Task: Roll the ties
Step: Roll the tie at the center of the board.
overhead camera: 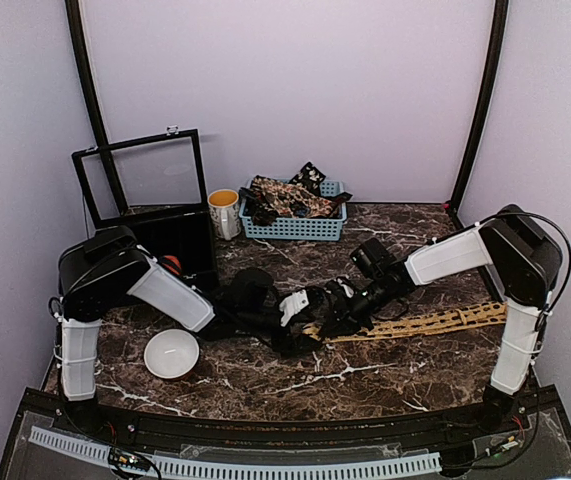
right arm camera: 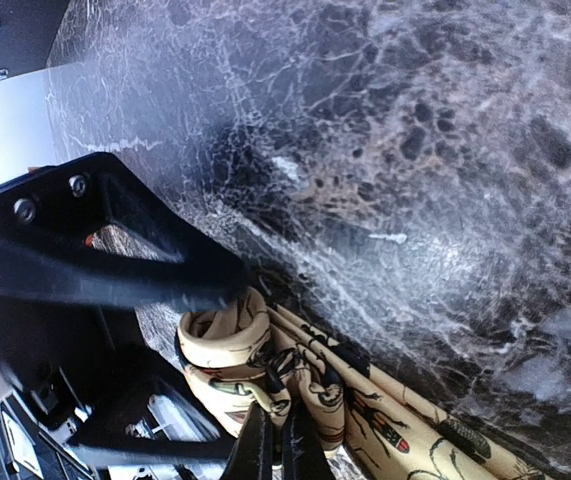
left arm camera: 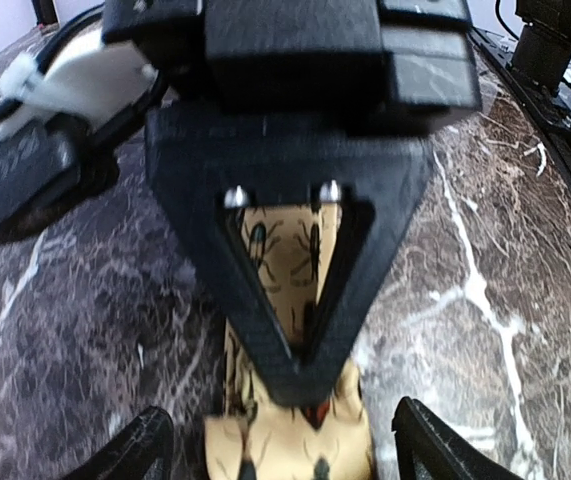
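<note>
Left wrist view: left hand [left arm camera: 290, 448] is wide open and holds nothing, its fingers [left arm camera: 145, 445] on either side of the mustard tie [left arm camera: 295, 440]. The right hand [left arm camera: 300, 300] stands just ahead of it, tip down on the fabric.

Right wrist view: right hand [right arm camera: 280, 450] has its fingers nearly together and seems to pinch the tie's curled end, which has one loose turn [right arm camera: 225, 345]. The rest of the tie is a flat strip running right across the surface [overhead camera: 265, 385] toward the right arm's base.

Step in hand, as I judge it, is starting the roll.
- Keep the pinch on the core.
- Turn it along the strip, with the strip's edges lined up so the coil does not cone.
- The left hand could press the flat part or steady the coil.
- The two hands are almost touching, so collision is the main risk.

For room, there is bare surface right of the hands along the strip. The bowl [overhead camera: 171, 353] is near the left forearm. The basket [overhead camera: 295, 232] of dark ties [overhead camera: 285, 198], the cup [overhead camera: 223, 212] and the black box [overhead camera: 180, 240] sit at the back, well apart.
</note>
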`<move>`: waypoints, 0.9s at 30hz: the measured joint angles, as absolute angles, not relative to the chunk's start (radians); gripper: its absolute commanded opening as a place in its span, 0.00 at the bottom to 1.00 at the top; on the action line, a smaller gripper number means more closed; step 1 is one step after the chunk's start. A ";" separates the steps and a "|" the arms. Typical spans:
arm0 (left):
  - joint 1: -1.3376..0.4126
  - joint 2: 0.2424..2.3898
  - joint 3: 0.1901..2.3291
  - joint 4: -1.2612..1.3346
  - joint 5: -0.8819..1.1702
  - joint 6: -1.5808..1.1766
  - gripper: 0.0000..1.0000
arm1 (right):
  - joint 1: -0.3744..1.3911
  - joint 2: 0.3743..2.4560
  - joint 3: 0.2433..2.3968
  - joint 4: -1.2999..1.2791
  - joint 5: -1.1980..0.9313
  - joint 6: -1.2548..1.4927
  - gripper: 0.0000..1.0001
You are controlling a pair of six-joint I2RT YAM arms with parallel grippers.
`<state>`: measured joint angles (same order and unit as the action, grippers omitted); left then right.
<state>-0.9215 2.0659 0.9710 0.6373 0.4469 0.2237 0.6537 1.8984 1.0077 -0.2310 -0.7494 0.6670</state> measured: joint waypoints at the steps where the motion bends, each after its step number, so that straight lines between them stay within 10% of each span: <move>1: -0.925 2.077 0.987 0.640 0.449 0.224 0.78 | 0.654 1.898 1.008 -0.231 -0.750 0.667 0.00; 7: -0.936 2.142 1.033 0.653 0.468 0.225 0.74 | 0.654 1.898 1.008 -0.230 -0.752 0.673 0.00; 17: -0.940 2.149 1.024 0.681 0.464 0.232 0.33 | 0.654 1.898 1.008 -0.234 -0.757 0.675 0.00; 22: -0.940 2.148 1.015 0.696 0.470 0.242 0.56 | 0.654 1.898 1.008 -0.233 -0.763 0.679 0.00; 27: -0.941 2.148 1.016 0.698 0.470 0.222 0.58 | 0.654 1.897 1.008 -0.229 -0.766 0.693 0.00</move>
